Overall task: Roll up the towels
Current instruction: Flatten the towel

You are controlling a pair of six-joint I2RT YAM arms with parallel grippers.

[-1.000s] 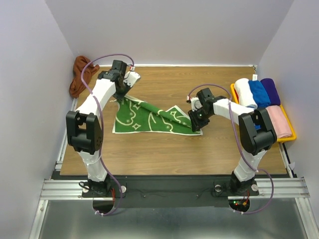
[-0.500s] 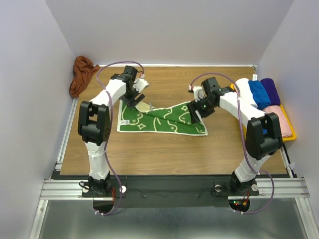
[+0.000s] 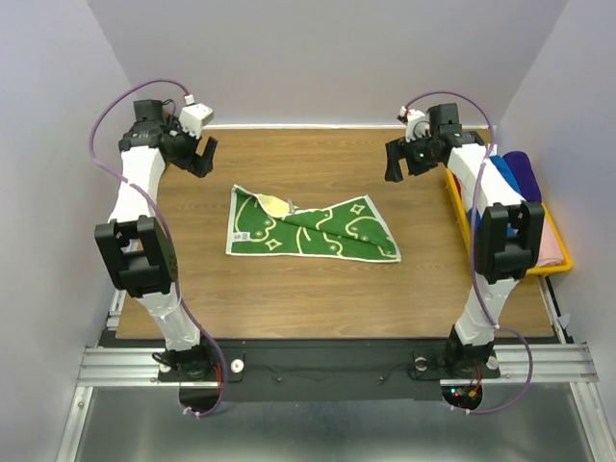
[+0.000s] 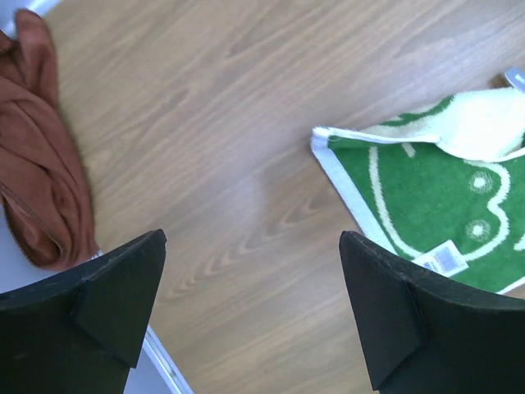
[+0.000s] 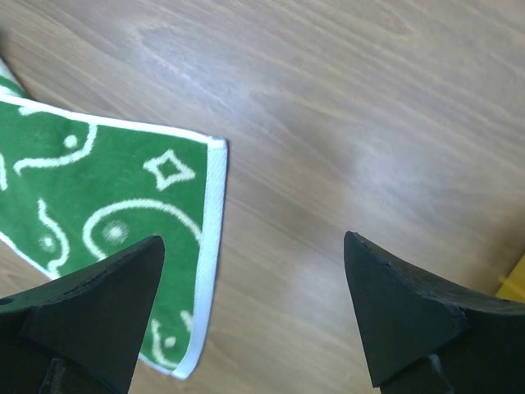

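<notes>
One green towel (image 3: 310, 231), one brown towel (image 4: 37, 164)

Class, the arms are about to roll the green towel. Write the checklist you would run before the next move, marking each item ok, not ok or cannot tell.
1. Left gripper open and empty: ok.
2. Right gripper open and empty: ok.
3. Green towel free of both grippers: ok, it lies apart from them.
4. Green towel flat: not ok, a ridge crosses its middle and one far corner is turned over.
5. Brown towel spread out: not ok, bunched at the table's left edge.
6. Free room in the tray: cannot tell, the right arm covers part of it.
</notes>
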